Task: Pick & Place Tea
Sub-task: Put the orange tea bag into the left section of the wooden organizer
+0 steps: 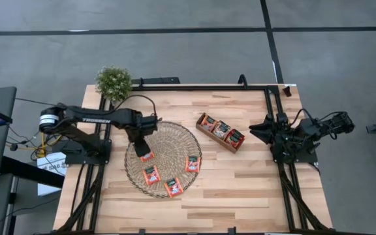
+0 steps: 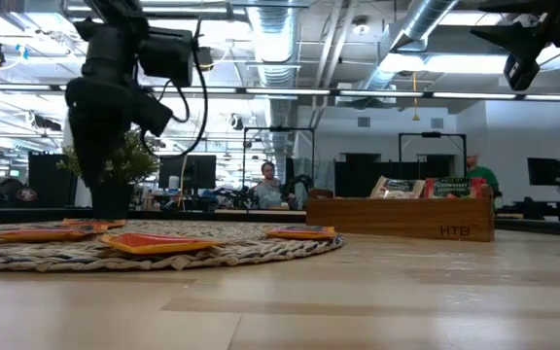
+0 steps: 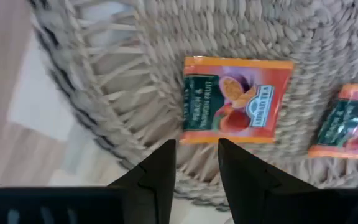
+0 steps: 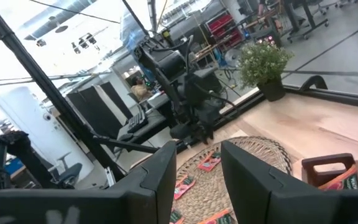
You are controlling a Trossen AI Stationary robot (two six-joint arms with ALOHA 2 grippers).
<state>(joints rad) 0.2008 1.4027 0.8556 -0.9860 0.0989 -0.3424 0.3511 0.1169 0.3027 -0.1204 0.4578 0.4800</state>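
Four red-orange tea sachets lie flat on the round wicker mat as I watch through my cameras: one near the mat's left side, one below it, one at the near rim and one toward the right. More sachets, among them green-and-pale ones, stand packed in the brown wooden compartment tray, which sits angled just to the right of the mat, apart from it.

My left gripper hangs over the leftmost sachet on the mat. From the left wrist camera I see its two dark fingers parted by a narrow gap, with nothing between them, and the sachet printed with peach and passion fruit lies just beyond the fingertips on the woven surface; a second sachet shows at the edge. In the level view the gripper stands low over the far side of the mat, above the flat orange packets.

My right gripper waits over the table's right side, near the frame rail and just beside the tray's end; its fingers stand slightly apart and hold nothing.

A small potted plant sits at the table's far left corner. Beyond the light wooden table, a person sits among desks and monitors in the room.
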